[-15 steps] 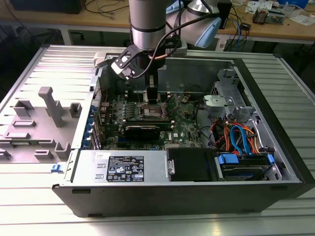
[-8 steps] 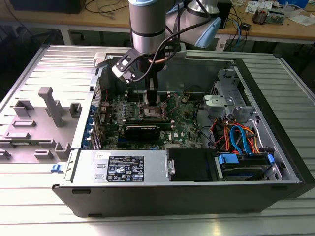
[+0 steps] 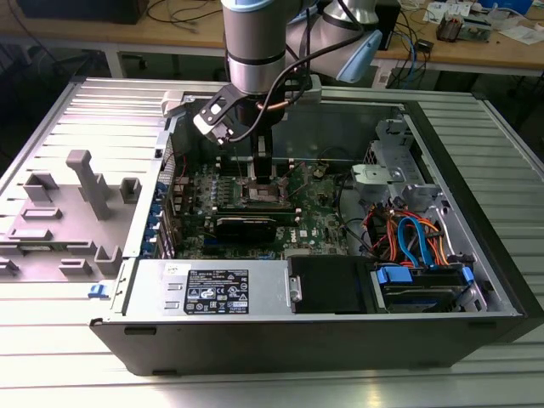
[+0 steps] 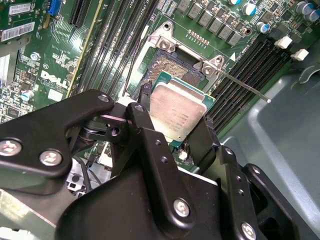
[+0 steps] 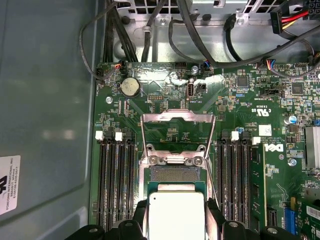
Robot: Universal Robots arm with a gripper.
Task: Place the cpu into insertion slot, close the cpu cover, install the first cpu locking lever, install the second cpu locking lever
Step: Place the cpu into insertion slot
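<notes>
The cpu [image 4: 177, 107], a small square chip with a silvery top, is pinched between the black fingers [image 4: 145, 97] of my gripper [image 4: 172, 114], which is shut on its edges. It hangs just above and partly over the open insertion slot [image 4: 172, 62] on the green motherboard [image 4: 45, 65]. In the first wrist view the cpu [image 5: 176, 215] sits between the fingers [image 5: 212, 217], beside the bare insertion slot [image 5: 177, 174]. The cpu cover [image 5: 178, 116] stands flipped open beyond the slot. A thin locking lever [image 4: 245, 89] sticks out to one side, unlatched. In the exterior view the gripper [image 3: 259, 170] is low over the motherboard [image 3: 314, 212].
Black memory slots [image 5: 116, 185] flank the socket on both sides. A long black card [image 3: 246, 225] lies near the socket. Cables [image 3: 408, 234] and a drive bay [image 3: 421, 285] fill the exterior view's right of the case. Grey fixtures [image 3: 85, 187] stand outside on the exterior view's left.
</notes>
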